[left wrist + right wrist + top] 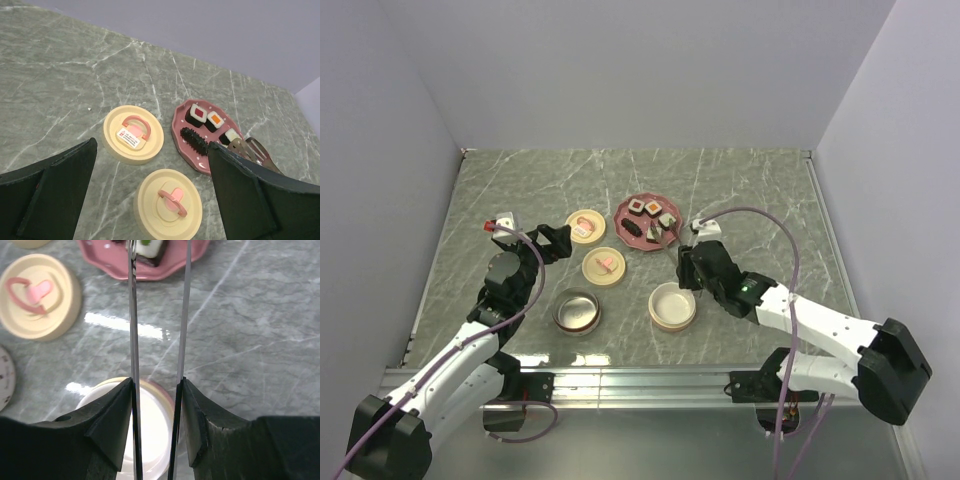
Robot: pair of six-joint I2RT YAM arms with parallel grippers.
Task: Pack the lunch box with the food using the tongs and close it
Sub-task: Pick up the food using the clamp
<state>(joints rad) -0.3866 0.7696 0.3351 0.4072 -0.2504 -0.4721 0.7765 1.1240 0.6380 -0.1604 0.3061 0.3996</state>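
Note:
The food lies on a pink plate (623, 215): a red-topped cube (198, 114), an orange-topped cube (215, 120), two green-and-white-topped cubes (150, 247) and a dark piece (194, 141). My right gripper (685, 258) (157, 381) holds the tongs (133, 315). Their two slim arms reach over the plate's near edge, one on each side of a green-topped cube. The cream lunch box bowl (672, 306) sits directly below this gripper. My left gripper (556, 238) (150, 165) hovers open and empty above two cream lids (133, 134) (169, 202).
A dark metal-looking round bowl (577, 311) stands left of the cream bowl (87, 399). The far lid (585, 224) and the near lid (603, 266) lie between the left arm and the plate. White walls close in the marble table on three sides.

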